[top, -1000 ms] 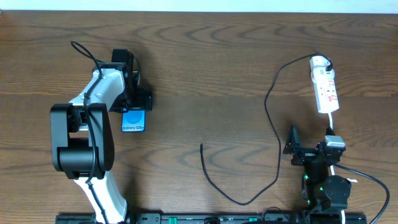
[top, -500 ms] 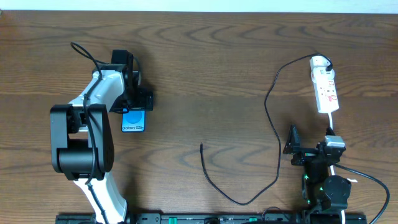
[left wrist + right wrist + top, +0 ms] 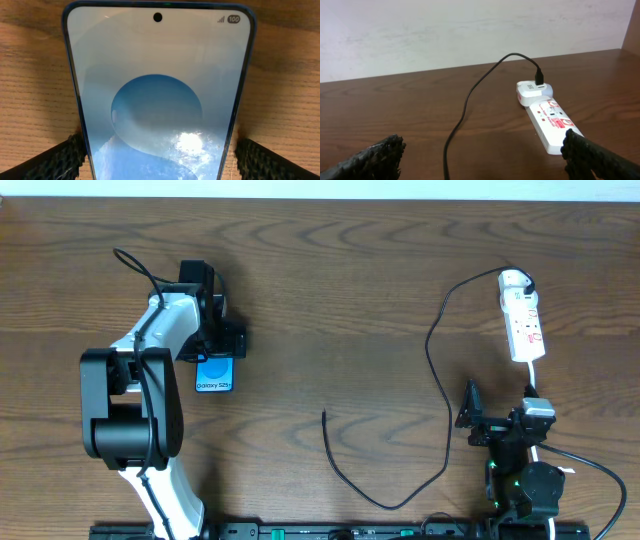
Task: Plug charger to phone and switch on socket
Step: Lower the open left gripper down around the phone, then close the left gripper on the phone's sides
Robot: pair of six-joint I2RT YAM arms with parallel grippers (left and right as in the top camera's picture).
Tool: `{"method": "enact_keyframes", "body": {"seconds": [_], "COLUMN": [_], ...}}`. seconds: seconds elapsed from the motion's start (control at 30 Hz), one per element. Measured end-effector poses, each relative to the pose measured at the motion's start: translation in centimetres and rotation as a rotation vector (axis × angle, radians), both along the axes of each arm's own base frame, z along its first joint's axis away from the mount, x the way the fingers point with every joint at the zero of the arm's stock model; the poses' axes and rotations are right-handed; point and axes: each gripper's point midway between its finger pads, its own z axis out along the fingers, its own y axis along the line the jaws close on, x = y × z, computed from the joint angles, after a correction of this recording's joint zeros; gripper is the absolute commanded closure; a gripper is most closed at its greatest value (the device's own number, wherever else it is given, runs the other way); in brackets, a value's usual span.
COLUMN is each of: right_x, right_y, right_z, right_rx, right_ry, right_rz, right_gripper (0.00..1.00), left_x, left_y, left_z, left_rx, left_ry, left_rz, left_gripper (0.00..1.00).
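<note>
Phone [image 3: 214, 372] lies at upper left of the overhead view on the counter [image 3: 330, 280], partly under the left claw [image 3: 215, 350]. The charger [image 3: 437, 360] runs from the socket [image 3: 523, 325] at upper right to a free tip at lower centre, apart from the right claw [image 3: 468, 408]. Left wrist view: fingers [image 3: 55, 160] flank the phone's edges; whether they pinch it, I cannot tell. Right wrist view: claw gapes, empty. A shallow edge pinch could let the phone pivot or slip.
</note>
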Motion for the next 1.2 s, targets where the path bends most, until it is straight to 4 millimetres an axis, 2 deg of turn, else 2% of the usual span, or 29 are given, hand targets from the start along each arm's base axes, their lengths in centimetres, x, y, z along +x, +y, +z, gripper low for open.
{"method": "enact_keyframes", "body": {"seconds": [1.2], "right_x": [0.00], "right_y": [0.00], "right_z": [0.00], "right_rx": [0.000], "right_ry": [0.000], "right_rz": [0.000], "right_gripper": [0.01], "left_x": [-0.02], "left_y": [-0.03], "left_z": [-0.01], "left_rx": [-0.001], "left_ry": [0.001], "left_rz": [0.000], "left_gripper": [0.01]}}
